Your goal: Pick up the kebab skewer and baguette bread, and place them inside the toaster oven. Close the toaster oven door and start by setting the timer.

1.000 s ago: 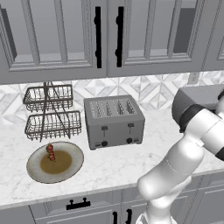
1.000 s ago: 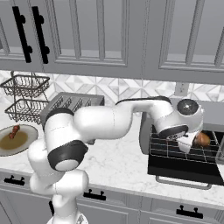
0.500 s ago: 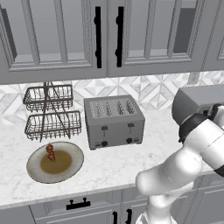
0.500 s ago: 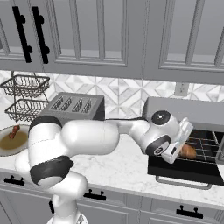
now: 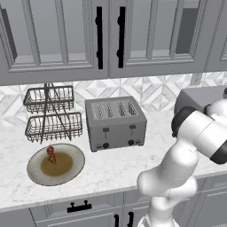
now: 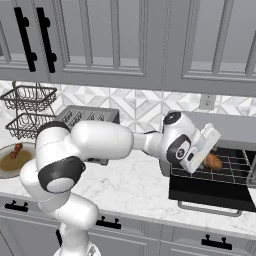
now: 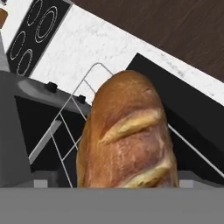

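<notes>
Since the earlier frame the arm had drawn back slightly from the grey toaster oven [image 6: 220,165], jaws released, leaving the golden-brown baguette bread [image 6: 213,161] on its wire rack [image 6: 235,167] (kebab skewer [image 5: 51,154] next: withdraw straight, avoiding the rack).

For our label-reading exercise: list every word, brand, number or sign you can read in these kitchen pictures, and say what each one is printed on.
None: no readable text shows on any surface.
Grey four-slot toaster: dark front knobs, no markings to read.
Grey metal toaster oven: no label visible.
Golden-brown baguette bread and white marble counter: plain.
</notes>
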{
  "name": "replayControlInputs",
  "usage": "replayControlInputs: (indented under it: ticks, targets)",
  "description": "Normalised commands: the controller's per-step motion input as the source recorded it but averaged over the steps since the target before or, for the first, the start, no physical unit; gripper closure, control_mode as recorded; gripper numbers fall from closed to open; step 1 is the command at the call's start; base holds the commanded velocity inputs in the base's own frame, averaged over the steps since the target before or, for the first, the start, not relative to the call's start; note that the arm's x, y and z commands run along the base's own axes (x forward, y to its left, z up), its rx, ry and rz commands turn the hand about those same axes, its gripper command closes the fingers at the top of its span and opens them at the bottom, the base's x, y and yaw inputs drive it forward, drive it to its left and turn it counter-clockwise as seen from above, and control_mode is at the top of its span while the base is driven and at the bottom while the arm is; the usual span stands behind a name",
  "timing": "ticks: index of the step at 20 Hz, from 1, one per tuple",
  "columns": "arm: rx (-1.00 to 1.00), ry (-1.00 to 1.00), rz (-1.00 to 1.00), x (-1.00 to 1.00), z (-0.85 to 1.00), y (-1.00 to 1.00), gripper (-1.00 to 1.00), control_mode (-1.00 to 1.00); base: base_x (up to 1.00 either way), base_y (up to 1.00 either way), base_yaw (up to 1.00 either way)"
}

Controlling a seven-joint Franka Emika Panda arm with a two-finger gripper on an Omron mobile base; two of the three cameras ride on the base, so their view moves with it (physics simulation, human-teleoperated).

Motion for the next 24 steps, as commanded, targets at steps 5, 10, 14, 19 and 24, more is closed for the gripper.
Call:
replayControlInputs:
  ticks: [5,10,14,19,24]
  targets:
    - [0.00,0.12,-0.09,0.07,0.49,0.01,-1.00,-1.00,0.00,0.00,0.00]
    - [0.07,0.01,-0.01,0.00,0.47,0.21,-1.00,-1.00,0.00,0.00,0.00]
    - [0.20,-0.08,0.00,0.08,0.49,0.26,-1.00,-1.00,0.00,0.00,0.00]
    - [0.24,-0.37,0.00,0.29,0.57,0.01,-1.00,-1.00,0.00,0.00,0.00]
    - [0.09,-0.14,-0.06,0.00,-0.18,-0.57,-1.00,-1.00,0.00,0.00,0.00]
